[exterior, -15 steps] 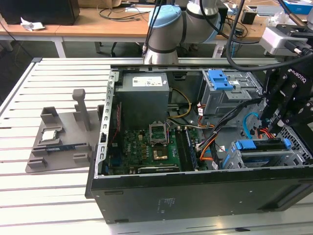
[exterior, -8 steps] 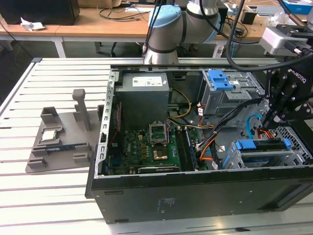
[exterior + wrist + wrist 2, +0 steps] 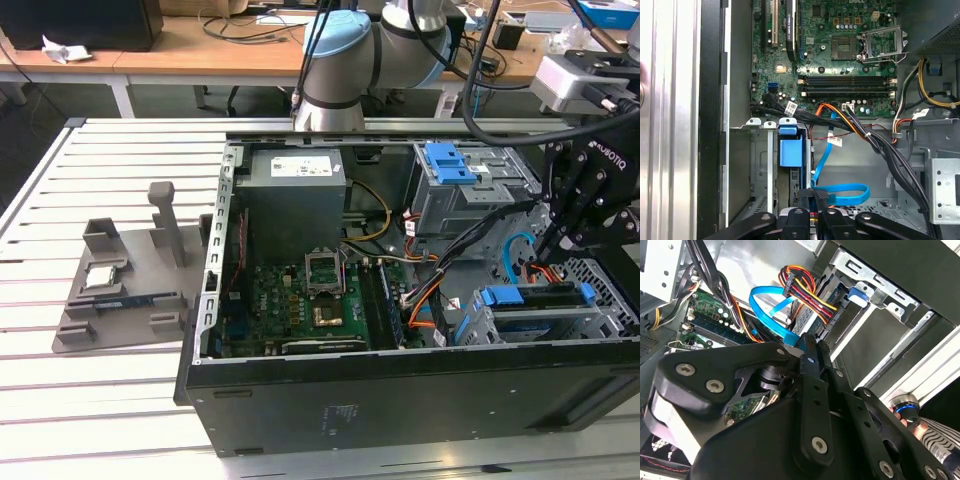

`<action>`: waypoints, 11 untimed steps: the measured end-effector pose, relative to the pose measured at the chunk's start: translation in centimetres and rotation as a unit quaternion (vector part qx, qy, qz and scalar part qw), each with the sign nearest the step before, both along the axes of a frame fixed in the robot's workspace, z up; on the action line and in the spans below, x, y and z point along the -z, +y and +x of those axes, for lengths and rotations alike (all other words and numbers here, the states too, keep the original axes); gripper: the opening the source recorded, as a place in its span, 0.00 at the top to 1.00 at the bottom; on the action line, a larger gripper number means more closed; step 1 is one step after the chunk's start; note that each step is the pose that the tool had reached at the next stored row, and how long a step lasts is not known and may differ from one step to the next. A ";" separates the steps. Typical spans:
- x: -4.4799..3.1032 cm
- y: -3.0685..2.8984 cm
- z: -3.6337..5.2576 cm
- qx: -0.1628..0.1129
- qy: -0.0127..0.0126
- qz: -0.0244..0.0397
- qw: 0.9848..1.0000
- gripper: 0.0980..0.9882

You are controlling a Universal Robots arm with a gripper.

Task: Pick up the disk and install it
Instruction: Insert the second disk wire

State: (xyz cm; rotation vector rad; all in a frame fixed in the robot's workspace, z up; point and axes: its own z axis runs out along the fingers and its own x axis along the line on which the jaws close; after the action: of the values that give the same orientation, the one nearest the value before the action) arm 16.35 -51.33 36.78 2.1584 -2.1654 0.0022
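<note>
We count one open computer case (image 3: 330,410) across the middle of the exterior view, and one robot arm (image 3: 335,60) at the top centre with one gripper (image 3: 557,240) at the right edge. Inside are one motherboard (image 3: 290,310), one power supply (image 3: 295,200) and two metal drive cages (image 3: 470,195), upper right and lower right. There is one disk (image 3: 535,296), several blue latch pieces (image 3: 450,162) and one flat blue cable (image 3: 840,192). At left sits one grey fixture (image 3: 120,320) carrying one processor chip (image 3: 103,277).
</note>
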 end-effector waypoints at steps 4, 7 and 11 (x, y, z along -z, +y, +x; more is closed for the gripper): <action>0.33 -0.01 -0.18 0.000 0.000 0.000 1.000 0.93; 0.55 -0.03 -0.31 0.000 0.000 0.000 1.000 0.93; 0.87 -0.06 -0.35 0.000 0.000 0.000 1.000 0.93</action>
State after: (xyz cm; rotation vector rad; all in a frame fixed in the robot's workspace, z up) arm 16.01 -51.39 35.91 2.1582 -2.1652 0.0027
